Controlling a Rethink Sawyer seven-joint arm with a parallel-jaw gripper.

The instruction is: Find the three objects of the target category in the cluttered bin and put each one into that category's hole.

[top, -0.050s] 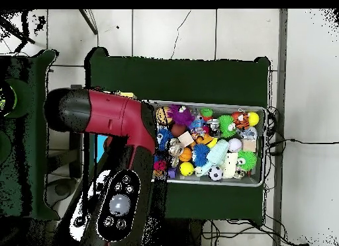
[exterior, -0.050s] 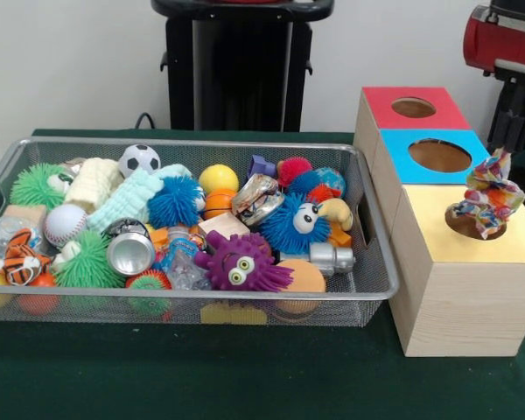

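Jaws clamped on a multicoloured cloth toy (exterior, -0.050s: 490,199) at right of frame, hanging over the yellow box's hole (exterior, -0.050s: 475,224) — centre it, lower, then release.

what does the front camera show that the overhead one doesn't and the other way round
Front only: the wooden box's red top, blue top and yellow top with their holes, and the hand holding a multicoloured cloth over the yellow hole. Overhead only: the red arm covering that box, and the tiled floor around the table. Both: the wire bin of toys on the green table.
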